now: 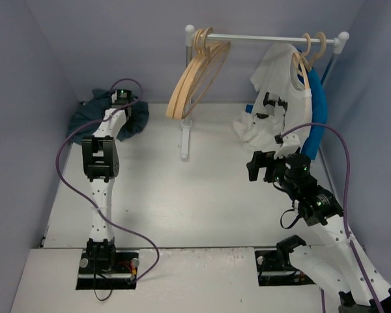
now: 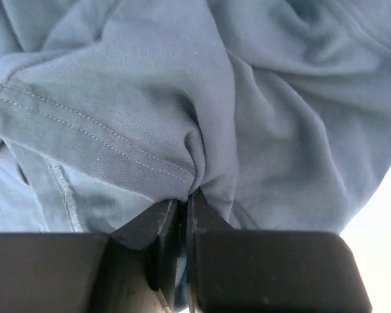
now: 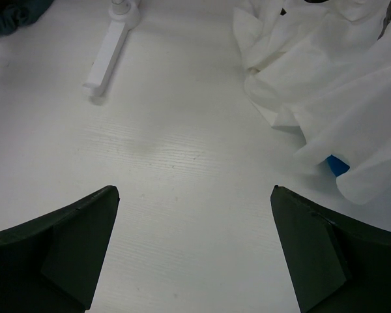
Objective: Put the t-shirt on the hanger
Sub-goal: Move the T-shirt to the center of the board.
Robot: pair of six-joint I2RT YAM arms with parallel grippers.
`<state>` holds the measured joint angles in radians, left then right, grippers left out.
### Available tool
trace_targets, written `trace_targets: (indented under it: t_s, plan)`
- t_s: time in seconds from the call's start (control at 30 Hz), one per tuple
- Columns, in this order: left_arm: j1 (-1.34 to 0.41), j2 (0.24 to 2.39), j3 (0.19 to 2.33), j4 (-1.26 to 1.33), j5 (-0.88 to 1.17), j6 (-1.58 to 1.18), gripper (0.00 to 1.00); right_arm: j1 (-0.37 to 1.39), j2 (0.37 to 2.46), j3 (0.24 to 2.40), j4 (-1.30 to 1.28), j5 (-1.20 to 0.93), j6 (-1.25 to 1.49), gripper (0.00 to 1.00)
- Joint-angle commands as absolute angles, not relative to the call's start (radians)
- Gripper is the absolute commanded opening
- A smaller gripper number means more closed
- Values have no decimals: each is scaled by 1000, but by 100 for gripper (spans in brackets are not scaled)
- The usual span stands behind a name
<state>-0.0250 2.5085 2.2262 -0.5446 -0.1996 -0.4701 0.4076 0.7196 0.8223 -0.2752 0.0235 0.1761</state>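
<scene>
Fingers (image 2: 208, 218) of the left gripper (image 2: 186, 203) are clenched on a fold of the t-shirt (image 2: 182, 98), with slate-blue cloth bunched between and over their dark tips. In the wrist view a double-stitched hem runs from 10 o'clock down toward the pinch, and creases fan out from it toward 12 and 2 o'clock.

From above, the left gripper (image 1: 122, 98) sits on top of the t-shirt (image 1: 85, 120). The t-shirt lies as a crumpled heap on the table (image 1: 182, 195) at about 10 o'clock, near the left wall. The heap's long axis runs roughly 9 to 3 o'clock. Neck and sleeves cannot be made out, so which way it points cannot be told.

Bare wooden hangers (image 1: 194, 75) hang bunched at the left end of the rail (image 1: 260, 38), near 12 o'clock, their arms slanting down toward 7 o'clock.

At 4 o'clock the right gripper (image 1: 255, 166) hovers over the table (image 3: 182, 163), its fingers (image 3: 72, 248) spread wide and grasping nothing. Beyond it, at 2 o'clock, a white t-shirt (image 1: 277, 91) hangs from the rail's right end with its lower part piled on the table, and a bright blue garment (image 1: 316, 111) hangs just beside it.
</scene>
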Motion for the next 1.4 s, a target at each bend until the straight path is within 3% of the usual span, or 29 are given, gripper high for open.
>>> trace_targets:
  t_s: [0.0,0.17,0.23,0.43,0.6,0.73,1.03,1.37]
  plan:
    - [-35,2335,2139,-537,-138,-477,0,416,735,885,-219,9,169,100]
    - [-75,2000,1983,-572,-96,-411,0,416,742,902,-219,-61,128,100]
    - [-92,1801,1983,-642,-67,-383,0,416,746,910,-219,-86,116,100]
    - [-142,1486,1983,-834,9,-358,0,416,763,952,-219,-180,100,100]
    - [-159,1185,1734,-867,86,-426,0,419,762,953,-218,-277,113,97]
    - [-160,1044,1660,-930,120,-464,0,437,779,917,-210,-334,127,94]
    - [-159,931,1465,-953,94,-503,0,586,935,893,-122,-347,200,86]
    - [-154,943,1340,-949,-116,-542,0,1008,1242,847,138,-74,298,86]
